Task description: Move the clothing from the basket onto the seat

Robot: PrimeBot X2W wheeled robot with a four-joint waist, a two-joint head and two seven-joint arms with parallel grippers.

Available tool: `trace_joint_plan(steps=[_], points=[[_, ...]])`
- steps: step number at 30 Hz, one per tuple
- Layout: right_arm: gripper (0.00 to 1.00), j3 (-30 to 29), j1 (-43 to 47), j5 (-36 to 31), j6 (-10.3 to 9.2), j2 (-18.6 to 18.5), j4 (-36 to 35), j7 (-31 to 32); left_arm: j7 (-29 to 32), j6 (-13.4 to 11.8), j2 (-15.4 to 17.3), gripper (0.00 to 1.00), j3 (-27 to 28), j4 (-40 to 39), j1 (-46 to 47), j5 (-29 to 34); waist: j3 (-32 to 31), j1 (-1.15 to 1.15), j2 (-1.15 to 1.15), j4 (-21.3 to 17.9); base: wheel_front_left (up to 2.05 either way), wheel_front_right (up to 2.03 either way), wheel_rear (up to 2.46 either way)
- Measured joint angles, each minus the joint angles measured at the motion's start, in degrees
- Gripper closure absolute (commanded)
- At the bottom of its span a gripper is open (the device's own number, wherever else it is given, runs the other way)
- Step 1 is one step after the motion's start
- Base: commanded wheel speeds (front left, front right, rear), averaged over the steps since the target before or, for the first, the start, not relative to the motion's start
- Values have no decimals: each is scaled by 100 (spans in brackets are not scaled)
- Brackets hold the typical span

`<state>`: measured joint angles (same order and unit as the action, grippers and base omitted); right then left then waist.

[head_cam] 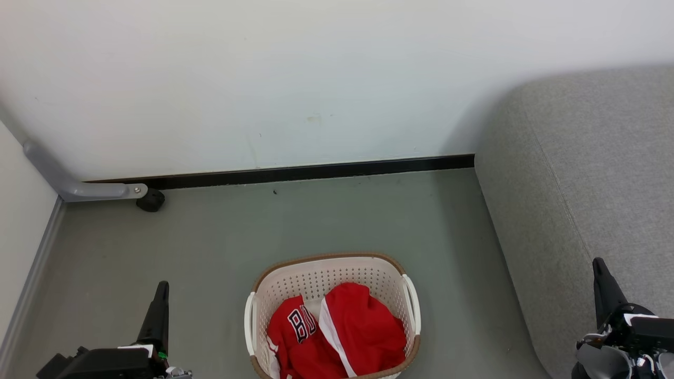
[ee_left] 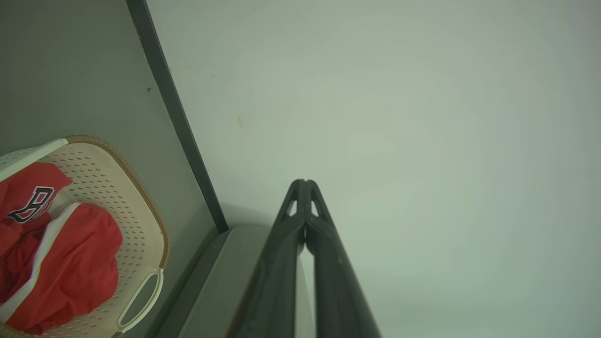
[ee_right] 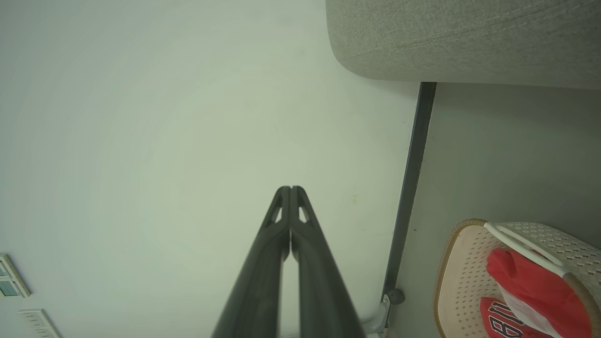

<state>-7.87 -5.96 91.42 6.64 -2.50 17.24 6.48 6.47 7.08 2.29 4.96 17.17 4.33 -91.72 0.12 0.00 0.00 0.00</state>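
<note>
The cream perforated basket (head_cam: pixel 295 281) with a brown rim stands on the grey floor at the bottom centre of the head view. Inside it lies the red clothing (head_cam: pixel 363 326), a plain piece with a white stripe on the right and a lettered jersey (head_cam: pixel 295 329) on the left. The grey seat (head_cam: pixel 590 173) fills the right side. My left gripper (head_cam: pixel 162 287) is shut and empty, left of the basket. To the basket's right, over the seat, my right gripper (head_cam: pixel 597 263) is shut and empty. Both wrist views show the basket (ee_left: pixel 136 206) (ee_right: pixel 462 277), the clothing (ee_left: pixel 75 263) (ee_right: pixel 535 286) and shut fingertips (ee_left: pixel 304 184) (ee_right: pixel 290 190).
A white wall with a black skirting strip (head_cam: pixel 295 172) runs behind the basket. A grey metal leg (head_cam: pixel 73 184) with a black foot sits at the left corner beside a side panel. Open grey floor (head_cam: pixel 316 221) lies between basket and wall.
</note>
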Motion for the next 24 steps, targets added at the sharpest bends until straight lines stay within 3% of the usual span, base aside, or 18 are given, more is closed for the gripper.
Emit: trace_joint_plan(steps=[24], points=[[100,0,0,0,0,0,0,1,0,0,0,100,0,0,0,0,0,0,0,0,0,0,0]])
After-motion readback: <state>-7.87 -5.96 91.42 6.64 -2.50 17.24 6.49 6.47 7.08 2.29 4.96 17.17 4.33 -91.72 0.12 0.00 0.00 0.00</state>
